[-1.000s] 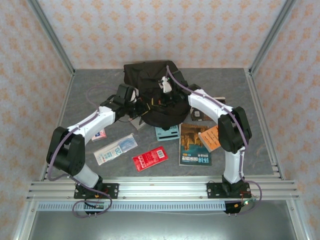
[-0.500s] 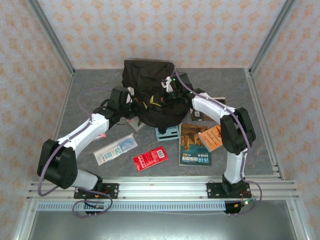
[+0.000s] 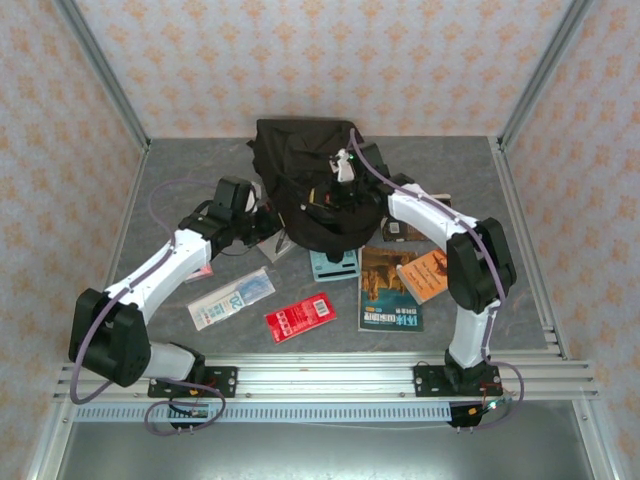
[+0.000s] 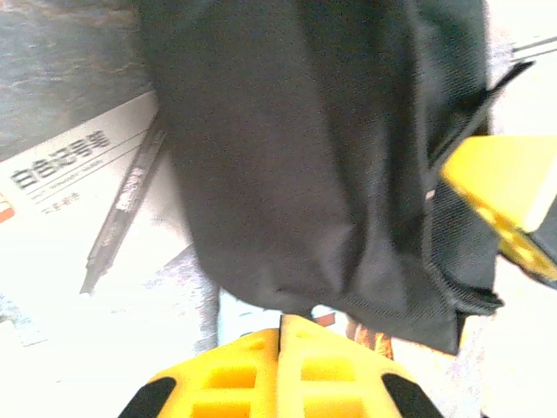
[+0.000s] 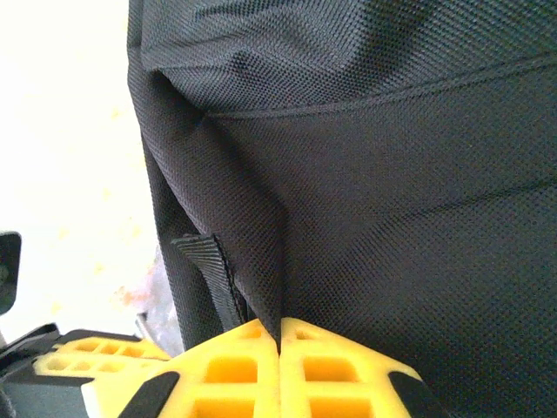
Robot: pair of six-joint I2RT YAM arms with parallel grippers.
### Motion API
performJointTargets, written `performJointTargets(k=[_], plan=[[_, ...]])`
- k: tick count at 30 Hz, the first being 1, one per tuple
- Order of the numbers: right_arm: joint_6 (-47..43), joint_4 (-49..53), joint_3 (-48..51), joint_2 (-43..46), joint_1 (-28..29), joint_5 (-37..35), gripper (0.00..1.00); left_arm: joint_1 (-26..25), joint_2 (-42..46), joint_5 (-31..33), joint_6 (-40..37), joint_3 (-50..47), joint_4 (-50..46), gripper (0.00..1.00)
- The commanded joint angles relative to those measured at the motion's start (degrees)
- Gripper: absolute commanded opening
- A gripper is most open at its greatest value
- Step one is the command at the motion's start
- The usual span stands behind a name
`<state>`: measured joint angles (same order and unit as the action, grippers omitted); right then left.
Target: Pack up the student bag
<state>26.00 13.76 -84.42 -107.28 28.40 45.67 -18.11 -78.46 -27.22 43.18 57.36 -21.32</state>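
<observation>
Lying nearest the arm bases on the grey worktop (image 3: 170, 175) are a red packet (image 3: 300, 318) and, at its 9 o'clock, a clear sleeve with blue print (image 3: 232, 298). At the packet's 3 o'clock sits a dark-covered book (image 3: 388, 290), with an orange booklet (image 3: 420, 275) overlapping its far right corner. A teal box (image 3: 335, 265) lies at the book's 11 o'clock, right at the near edge of the student bag (image 3: 305, 170).

Next come the tools. The left tool (image 4: 280, 324) is closed, its yellow fingers shut on nothing just off the bag's edge above a white printed sheet (image 4: 70, 174). The right tool (image 5: 278, 326) is likewise closed, nipping a fold of the black weave.

Farthest out, the bag itself slumps at the worktop's 12 o'clock, between the two wrists and close to the back wall.
</observation>
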Motion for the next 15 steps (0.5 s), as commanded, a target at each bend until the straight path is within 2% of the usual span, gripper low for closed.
performJointTargets(k=[1,5,8,10,12,15], plan=[[-0.35,-2.46,-1.87,2.96,-0.45,-2.42,0.00,0.70,0.35,1.80,-1.77,-1.17,-4.69,0.02],[1.21,-3.93,-1.53,3.12,0.10,-1.35,0.00,1.29,0.13,2.31,-2.78,-0.28,-6.36,0.04],[-0.34,-1.82,-2.18,3.64,1.27,-3.13,0.00,1.25,2.09,3.60,-3.66,2.60,-7.89,0.19],[-0.34,-1.80,-2.15,3.85,1.73,-3.15,0.00,1.19,2.05,4.35,-4.89,6.86,-10.32,0.33],[-0.12,-1.91,-2.11,4.13,2.00,-3.21,0.00,0.98,0.78,4.34,-5.76,11.24,-12.32,0.43],[-0.05,-2.08,-2.09,4.45,2.27,-3.30,0.00,0.40,-1.76,3.78,-6.59,16.91,-13.66,0.50]])
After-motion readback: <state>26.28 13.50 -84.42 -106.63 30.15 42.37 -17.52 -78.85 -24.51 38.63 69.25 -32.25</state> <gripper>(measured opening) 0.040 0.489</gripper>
